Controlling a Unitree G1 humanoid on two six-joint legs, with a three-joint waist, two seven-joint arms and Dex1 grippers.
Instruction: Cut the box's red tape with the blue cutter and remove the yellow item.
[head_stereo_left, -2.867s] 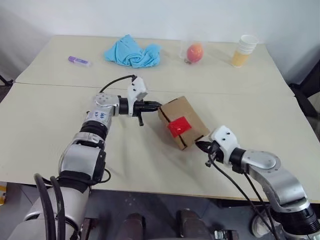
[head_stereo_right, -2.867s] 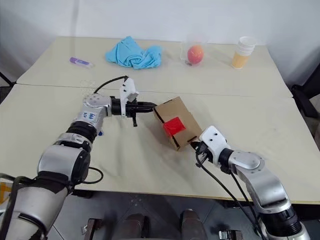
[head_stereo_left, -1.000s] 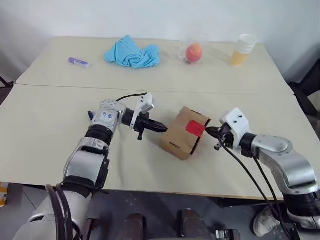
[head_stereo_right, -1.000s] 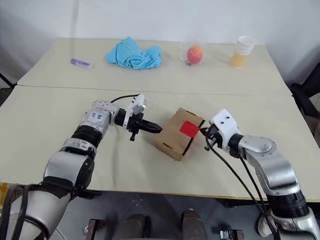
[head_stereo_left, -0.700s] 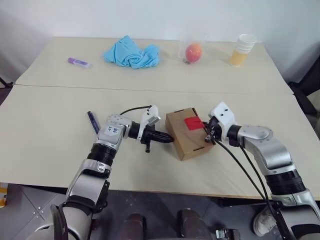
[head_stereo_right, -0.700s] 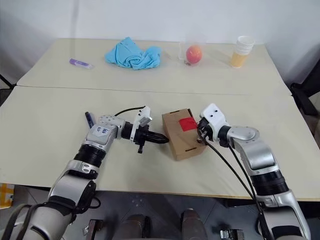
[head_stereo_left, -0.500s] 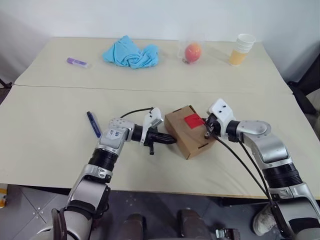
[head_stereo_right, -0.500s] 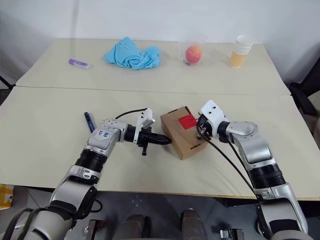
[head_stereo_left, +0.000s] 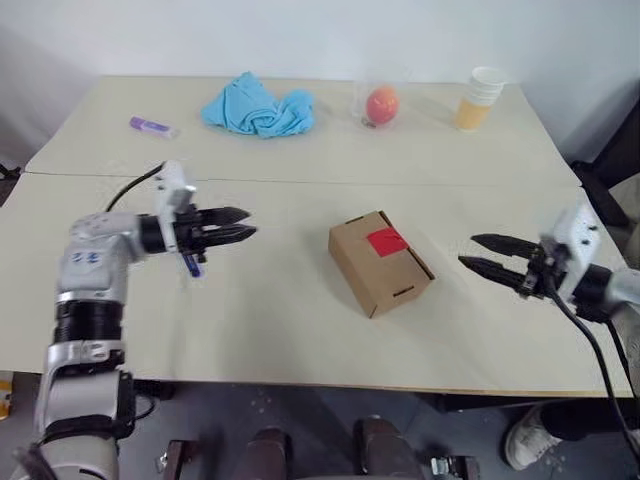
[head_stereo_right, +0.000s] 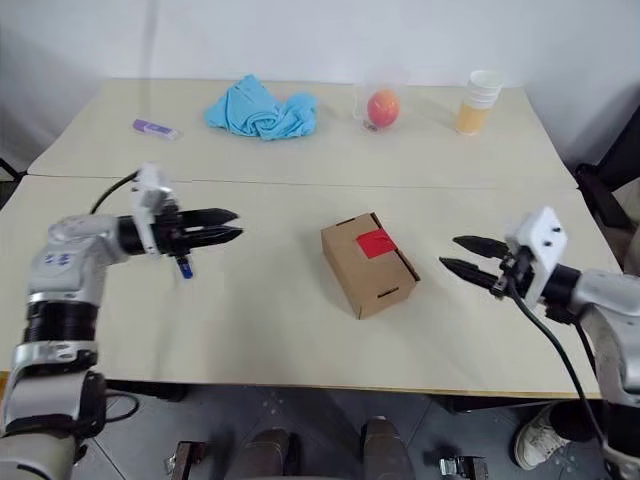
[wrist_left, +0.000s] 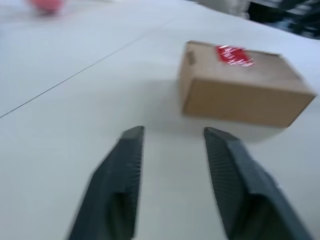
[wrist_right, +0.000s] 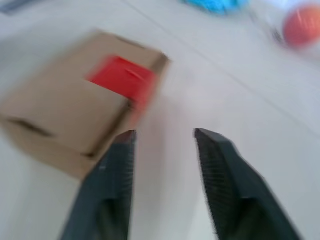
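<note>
- We've got the small brown cardboard box (head_stereo_left: 380, 261) sitting closed, red tape patch (head_stereo_left: 385, 241) on top.
- Our left gripper (head_stereo_left: 243, 223) and right gripper (head_stereo_left: 472, 252) flank the box, well apart from it, jaws spread, holding nothing.

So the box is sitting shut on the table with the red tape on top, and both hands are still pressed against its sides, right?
Not quite. The box is shut with the red tape on top, but neither hand touches it: in the left eye view the left hand and the right hand are open and well clear of it on either side.
</note>
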